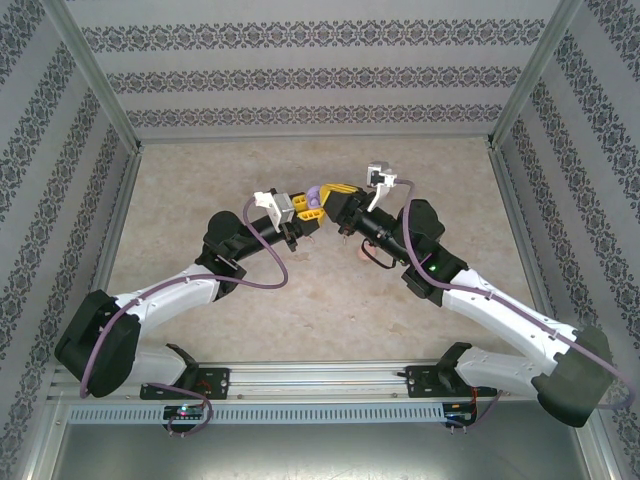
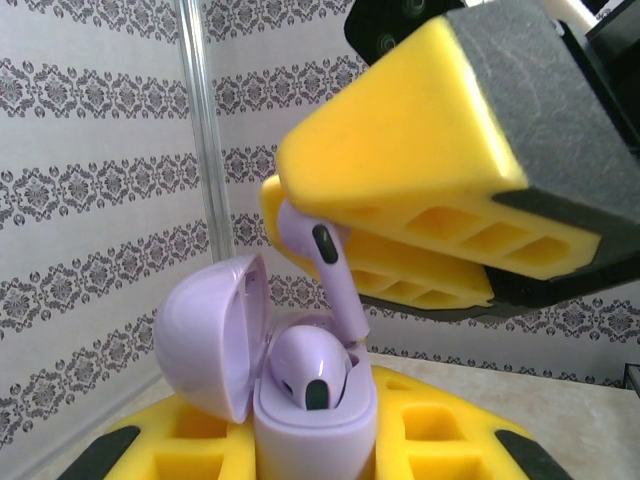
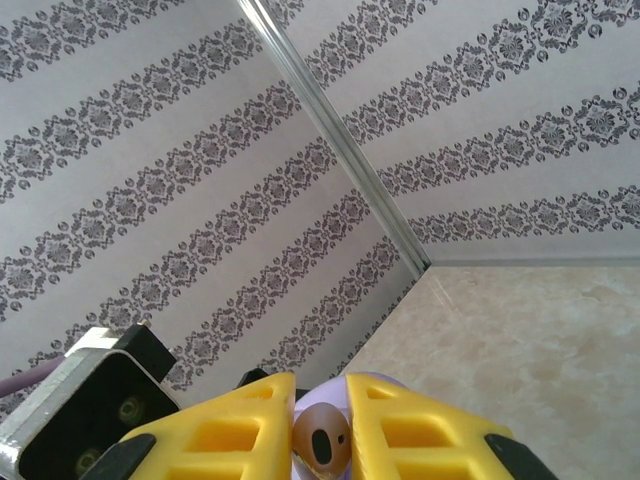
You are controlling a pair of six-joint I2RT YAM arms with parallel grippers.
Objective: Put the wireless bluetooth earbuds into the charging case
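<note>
The purple charging case (image 2: 315,425) is held upright off the table, its lid (image 2: 205,335) swung open to the left, with my left gripper (image 2: 310,462) shut on its body. One purple earbud (image 2: 310,365) sits in a slot. A second purple earbud (image 2: 335,270) hangs over the other slot, its stem tip at the case's opening, and my right gripper (image 2: 290,215) is shut on its head. In the right wrist view the earbud's head (image 3: 322,440) is pinched between the yellow fingers (image 3: 400,430), the case (image 3: 311,404) behind it. From above, both grippers (image 1: 305,208) (image 1: 335,200) meet mid-table.
A small pale pink object (image 1: 358,253) lies on the beige tabletop (image 1: 200,200), partly under the right arm. Patterned walls with metal posts (image 1: 100,90) enclose the table on three sides.
</note>
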